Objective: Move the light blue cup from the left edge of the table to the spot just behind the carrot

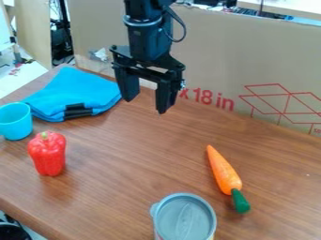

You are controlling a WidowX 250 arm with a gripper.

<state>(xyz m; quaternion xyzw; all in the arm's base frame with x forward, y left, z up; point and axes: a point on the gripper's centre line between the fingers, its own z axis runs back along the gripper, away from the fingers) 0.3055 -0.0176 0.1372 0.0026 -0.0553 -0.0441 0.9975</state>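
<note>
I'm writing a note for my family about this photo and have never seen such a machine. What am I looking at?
The picture comes from a fixed camera looking down at a slant. The machine is a black robot arm, entering from the top edge. At its end hangs a black two-finger gripper, its fingers apart and holding nothing.

On the brown wooden table, the folded bright blue cloth lies nearest the gripper. Left of the picture's middle are a light blue cup and a red bell pepper. Toward the right lies an orange carrot with a green top, and at the bottom edge stands a grey-topped round can.
</note>
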